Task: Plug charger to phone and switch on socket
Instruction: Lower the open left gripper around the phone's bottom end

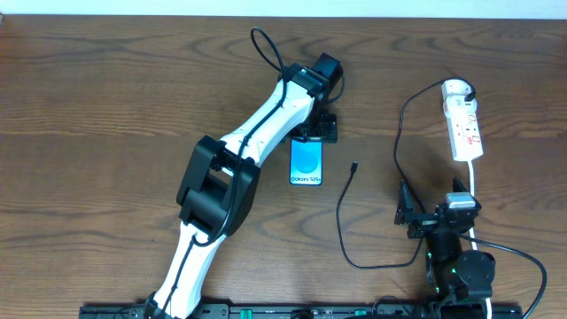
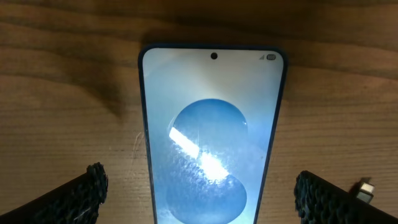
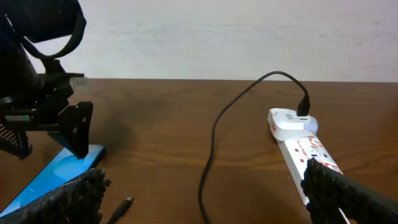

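The phone (image 1: 306, 164) lies flat on the wooden table with its blue screen up; it also shows in the left wrist view (image 2: 211, 137) and the right wrist view (image 3: 59, 177). My left gripper (image 1: 316, 133) is open, its fingers (image 2: 202, 199) straddling the phone's far end without touching it. The charger, a thin black cable (image 1: 341, 221), has its small tip (image 1: 354, 167) lying loose right of the phone, also seen in the right wrist view (image 3: 121, 207). Its black plug (image 1: 467, 89) sits in the white socket strip (image 1: 465, 133). My right gripper (image 1: 410, 215) is open and empty (image 3: 205, 199).
The strip's white cord (image 1: 474, 190) runs toward the table's front past my right arm. The charger cable loops across the table between phone and strip (image 3: 211, 143). A white wall stands behind the table's far edge.
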